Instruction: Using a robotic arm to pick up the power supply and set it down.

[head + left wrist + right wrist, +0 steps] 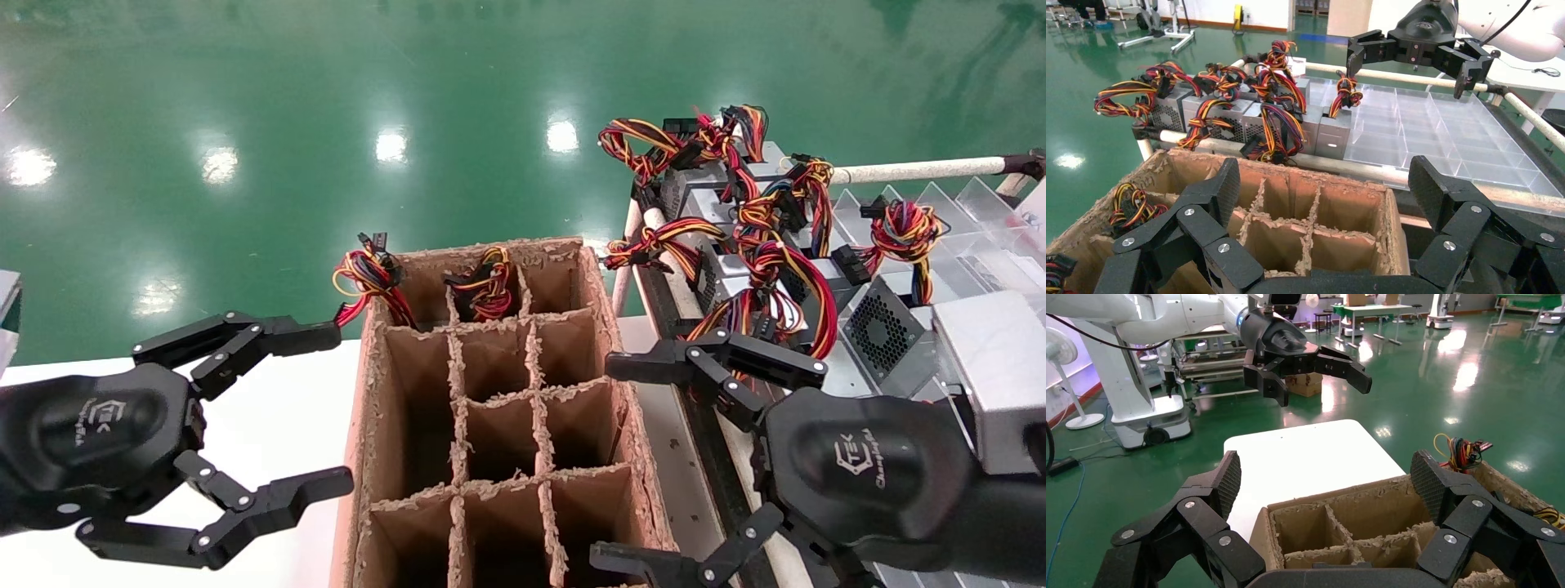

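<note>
A green floor [327,98] fills the background. On the white tabletop [270,384] stands a tall cardboard box [490,408] split by dividers into cells; two far cells each hold a wire bundle, one [368,282] spilling over the far left corner, the other [489,286] in the next cell. To the box's right is a rack [654,269] carrying a clear divided tray [1438,128] and a row of grey supplies [1248,116] topped with tangled red, yellow, orange and black wires [760,237]. The power supply [887,331] nearest the right arm sits on this rack, its fan grille facing up and toward the box, just beyond that arm's claw; several look-alike units crowd beside it, so which is the task's own cannot be told for sure.

The left claw [270,408] hangs over the tabletop just left of the box, its fingers spread wide with nothing between them. The right claw [654,465] hangs between the box's right wall and the rack, fingers likewise spread wide and empty, apart from the supplies.
</note>
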{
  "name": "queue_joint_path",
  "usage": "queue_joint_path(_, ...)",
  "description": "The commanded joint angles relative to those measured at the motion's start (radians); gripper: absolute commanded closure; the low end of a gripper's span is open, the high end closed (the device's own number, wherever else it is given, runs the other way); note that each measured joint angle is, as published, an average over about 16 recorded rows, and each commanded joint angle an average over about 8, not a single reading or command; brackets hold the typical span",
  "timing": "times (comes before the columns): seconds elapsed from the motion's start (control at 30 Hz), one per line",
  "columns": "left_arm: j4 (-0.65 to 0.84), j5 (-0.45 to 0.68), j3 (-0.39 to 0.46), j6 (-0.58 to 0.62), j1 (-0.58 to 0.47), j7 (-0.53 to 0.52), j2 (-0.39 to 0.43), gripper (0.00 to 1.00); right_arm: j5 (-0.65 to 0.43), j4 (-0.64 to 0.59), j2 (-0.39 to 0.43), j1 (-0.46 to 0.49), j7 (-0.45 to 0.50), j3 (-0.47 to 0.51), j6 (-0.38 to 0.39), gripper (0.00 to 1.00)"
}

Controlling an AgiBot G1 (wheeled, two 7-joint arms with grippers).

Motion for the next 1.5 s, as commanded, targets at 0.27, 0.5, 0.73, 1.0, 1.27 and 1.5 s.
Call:
queue_joint_path(0.27,0.000,0.000,0.000,0.000,0.000,0.000,0.000,1.00,-0.016,-0.026,-0.020,0.008,-0.010,-0.011,0.002,0.00)
queue_joint_path(0.5,0.000,0.000,0.000,0.000,0.000,0.000,0.000,1.00,-0.134,-0.226,-0.161,0.125,-0.060,-0.083,0.017,0.00)
queue_joint_path(0.73,0.000,0.000,0.000,0.000,0.000,0.000,0.000,1.00,-0.340,-0.522,-0.399,0.343,-0.172,-0.191,0.097,0.00)
queue_joint_path(1.0,0.000,0.000,0.000,0.000,0.000,0.000,0.000,1.00,-0.481,-0.869,-0.674,0.519,-0.306,-0.261,0.312,0.00)
queue_joint_path(1.27,0.000,0.000,0.000,0.000,0.000,0.000,0.000,1.00,-0.459,-0.909,-0.763,0.551,-0.315,-0.344,0.456,0.00)
queue_joint_path(1.5,0.000,0.000,0.000,0.000,0.000,0.000,0.000,1.00,-0.358,-0.812,-0.766,0.529,-0.237,-0.488,0.543,0.61)
